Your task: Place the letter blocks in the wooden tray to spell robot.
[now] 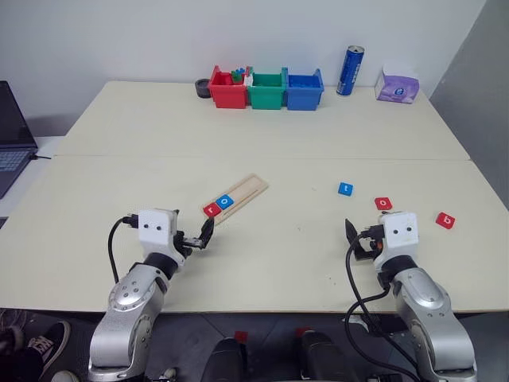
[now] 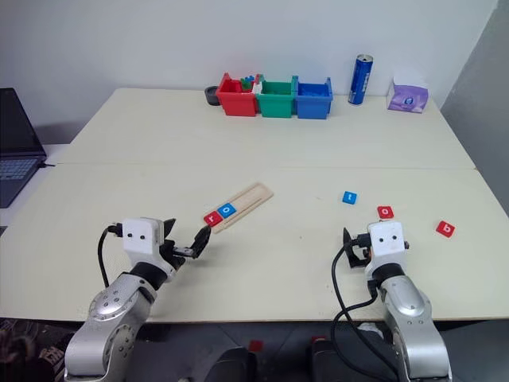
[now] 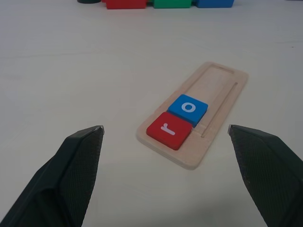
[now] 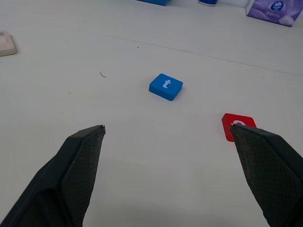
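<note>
The wooden tray [image 1: 242, 193] lies slanted on the table, just ahead of my left gripper [image 3: 164, 128]. At the tray's near end sit a red "r" block [image 3: 169, 129] and, right behind it, a blue "o" block [image 3: 188, 107]. My left gripper is open and empty, a short way in front of the tray's near end. A blue "t" block [image 4: 165, 86], a red "o" block [image 1: 383, 204] and a red "b" block [image 1: 445, 220] lie loose on the table at the right. My right gripper [image 4: 166, 127] is open and empty, short of the blue "t" block, with the red "o" block by its right finger.
Red [image 1: 228, 89], green [image 1: 266, 90] and blue [image 1: 305, 89] plastic bins stand in a row at the table's far edge. To their right are a blue can [image 1: 351, 70] and a purple tissue pack [image 1: 398, 84]. A laptop [image 1: 12, 135] sits at the far left.
</note>
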You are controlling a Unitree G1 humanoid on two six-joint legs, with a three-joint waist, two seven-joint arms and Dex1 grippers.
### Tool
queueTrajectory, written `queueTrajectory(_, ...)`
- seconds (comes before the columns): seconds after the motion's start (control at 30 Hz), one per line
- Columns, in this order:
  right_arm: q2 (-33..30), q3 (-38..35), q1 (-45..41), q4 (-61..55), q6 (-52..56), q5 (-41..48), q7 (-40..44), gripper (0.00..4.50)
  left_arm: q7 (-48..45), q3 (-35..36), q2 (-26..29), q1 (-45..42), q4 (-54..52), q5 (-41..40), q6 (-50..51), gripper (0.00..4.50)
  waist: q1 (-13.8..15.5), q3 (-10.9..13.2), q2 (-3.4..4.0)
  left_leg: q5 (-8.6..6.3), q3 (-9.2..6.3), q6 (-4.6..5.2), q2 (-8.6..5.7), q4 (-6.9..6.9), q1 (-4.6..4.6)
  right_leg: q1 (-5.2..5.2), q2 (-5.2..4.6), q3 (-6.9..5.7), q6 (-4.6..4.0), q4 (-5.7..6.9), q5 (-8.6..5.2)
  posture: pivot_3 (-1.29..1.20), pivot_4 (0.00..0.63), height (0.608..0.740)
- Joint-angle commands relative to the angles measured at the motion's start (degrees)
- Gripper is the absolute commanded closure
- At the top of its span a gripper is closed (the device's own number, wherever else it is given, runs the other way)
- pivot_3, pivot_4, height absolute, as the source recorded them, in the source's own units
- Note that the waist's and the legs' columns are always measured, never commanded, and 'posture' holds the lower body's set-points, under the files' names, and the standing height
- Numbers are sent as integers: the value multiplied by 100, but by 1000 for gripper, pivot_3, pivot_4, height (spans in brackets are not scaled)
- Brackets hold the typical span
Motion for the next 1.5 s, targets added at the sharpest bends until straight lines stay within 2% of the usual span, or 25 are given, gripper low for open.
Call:
queueTrajectory(0.03,-143,-178,-204,-130,-62,55,109,0,-121,63,112,-142,5,-42,-96,36,0,0,0,0,0,0,-1,0,0,0,0,0,-1,0,0,0,150,740)
queueTrajectory(0.23,-409,-287,-513,-31,-82,410,630,0,-587,65,507,-379,195,-85,-168,36,-1,0,0,0,0,0,-3,0,0,0,1,-1,-1,0,1,0,150,740)
queueTrajectory(0.47,-1449,-144,-1573,489,-88,2053,3149,0,-2114,-34,1464,-1171,1026,-524,-200,36,-9,5,-1,0,1,1,-3,1,3,0,9,-14,-3,1,2,0,150,740)
queueTrajectory(0.57,-1802,17,-1998,809,-19,2465,3964,0,-2729,-318,1761,-1549,1632,-364,-465,36,-8,6,-1,-1,2,2,-2,0,3,1,12,-20,-18,-2,10,0,150,740)
queueTrajectory(0.67,-1987,184,-2338,999,18,2724,4443,0,-3185,-535,1892,-1995,2304,-275,-694,36,-3,8,-3,-1,1,3,-2,-1,-1,-1,12,-20,-26,-6,13,0,150,740)
queueTrajectory(0.93,-2062,373,-2591,1158,-70,2798,4719,0,-3648,-746,1822,-2706,3726,47,-1401,36,2,9,-5,-2,-4,4,0,-1,-10,-6,5,-20,-27,-5,13,0,150,740)
queueTrajectory(1.5,-2020,265,-2409,853,152,2996,4373,0,-3794,-826,1578,-2860,4712,371,-1797,36,2,9,-5,-2,-8,3,1,0,-11,-6,2,-20,-27,-1,13,0,150,740)
